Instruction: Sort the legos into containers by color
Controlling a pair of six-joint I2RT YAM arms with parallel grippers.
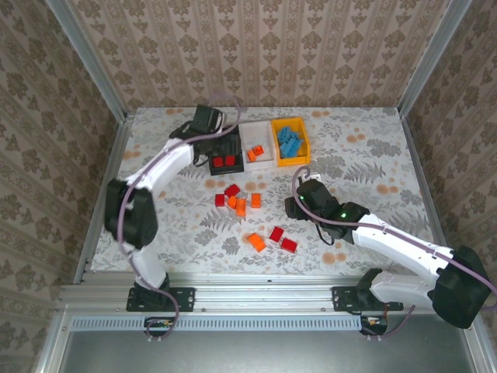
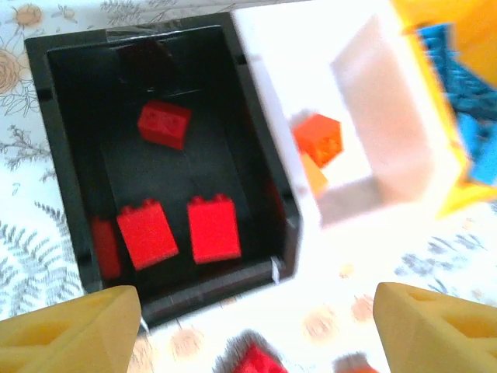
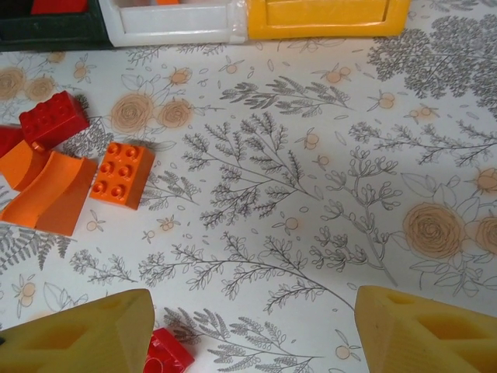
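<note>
Three open bins stood side by side in a row at the far side of the bench (image 1: 373, 155): a black bin (image 2: 66, 171), a white bin (image 2: 404, 101) and an orange-yellow bin (image 1: 291, 162). The black bin contained at least four red bricks (image 2: 213, 228). The white bin contained an orange brick (image 2: 318, 138). The orange-yellow bin contained blue bricks (image 1: 289, 140).

The left end effector (image 2: 256, 330) hung above the near edge of the black bin, fingers spread wide with nothing between them. The right end effector (image 3: 255, 326) was low over the bench, to the right of the loose bricks, partly open and empty.

Loose red and orange bricks lay on the bench in two groups: a cluster (image 1: 237, 198) just in front of the bins, and three bricks (image 1: 272, 239) nearer the arm bases.
</note>
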